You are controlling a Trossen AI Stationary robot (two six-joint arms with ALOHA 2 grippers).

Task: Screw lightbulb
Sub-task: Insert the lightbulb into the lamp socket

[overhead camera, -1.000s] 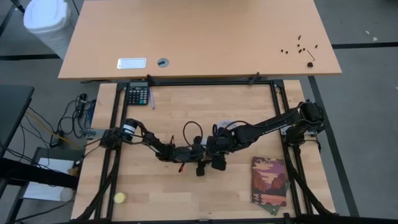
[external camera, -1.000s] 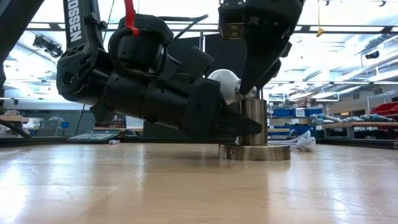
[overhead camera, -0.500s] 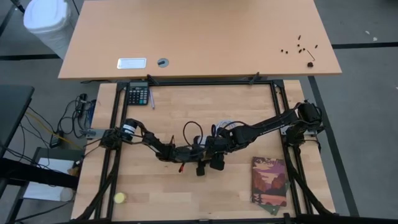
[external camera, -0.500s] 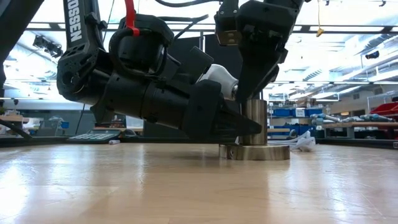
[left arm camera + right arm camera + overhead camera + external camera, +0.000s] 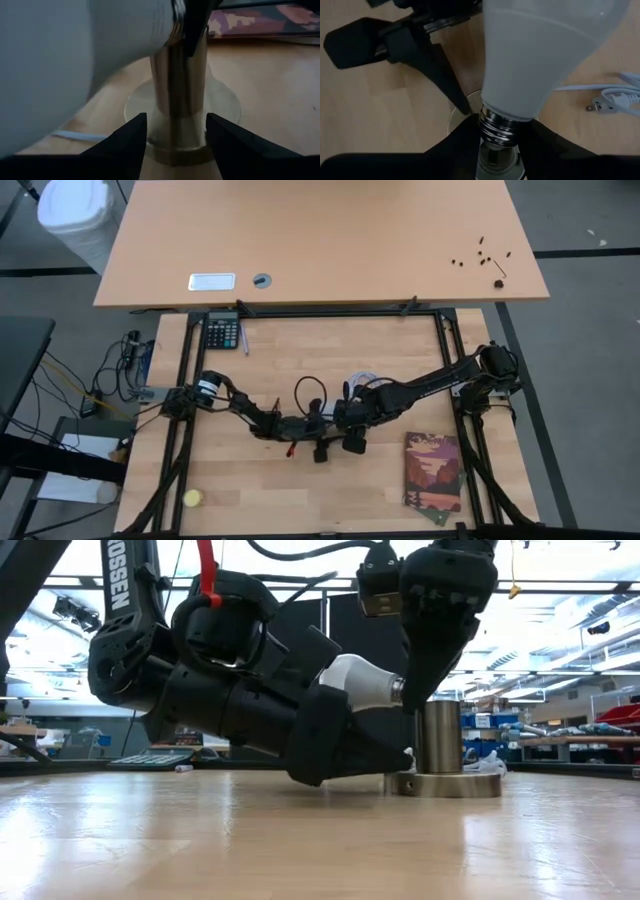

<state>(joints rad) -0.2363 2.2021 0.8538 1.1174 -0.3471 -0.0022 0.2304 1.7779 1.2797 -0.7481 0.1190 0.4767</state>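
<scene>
- Right tool [image 5: 405,690] is clamped on the screw base of the lightbulb [image 5: 358,681], holding it tilted, just above the socket post [image 5: 441,735], not seated.
- Left tool [image 5: 176,132] lies low on the worktop [image 5: 300,840], fingers [image 5: 122,137] apart, straddling the socket base [image 5: 220,100].
- Mid-worktop in the high view; book [image 5: 433,471] near right, yellow ball [image 5: 192,498] near left.

Crowded middle, open margins

Blocked at centre by two dark arms [image 5: 300,423] meeting over upright metallic socket post [image 5: 443,745]; open wooden tabletop [image 5: 260,490] elsewhere, except flat illustrated book [image 5: 433,472], small yellow ball [image 5: 192,498], calculator, pen and white cable.
</scene>
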